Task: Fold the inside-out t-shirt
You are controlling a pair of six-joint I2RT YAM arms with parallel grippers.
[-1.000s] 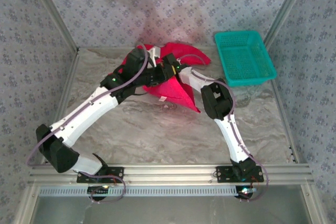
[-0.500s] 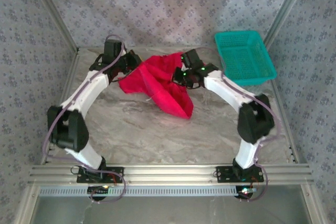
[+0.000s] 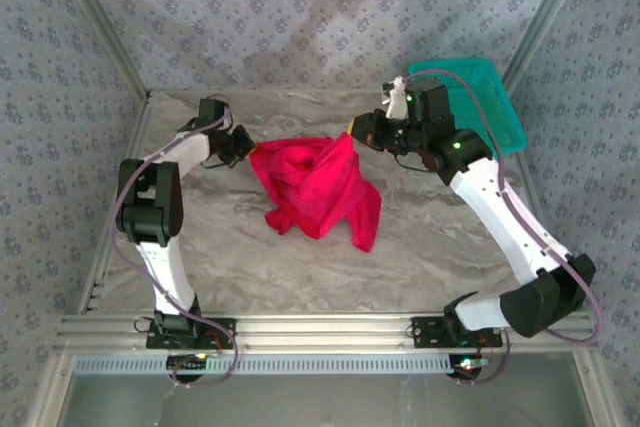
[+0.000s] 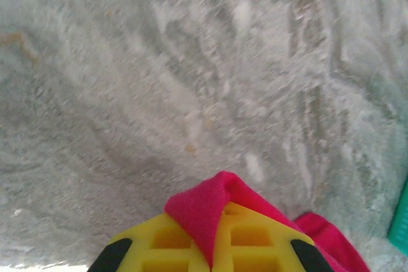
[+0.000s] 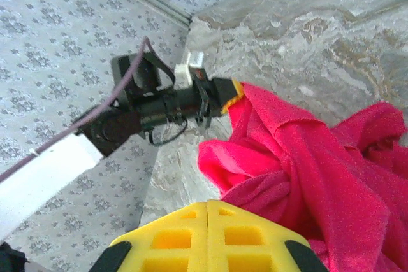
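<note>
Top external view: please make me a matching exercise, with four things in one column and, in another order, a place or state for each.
1. t-shirt
2. basket
3. left tool
4. right tool

A. teal, at the far right of the table
B. shut on the t-shirt's right end
C. red, crumpled, between both tools
D. shut on the t-shirt's left end

Pairs: 1-C, 2-A, 3-D, 4-B.
</note>
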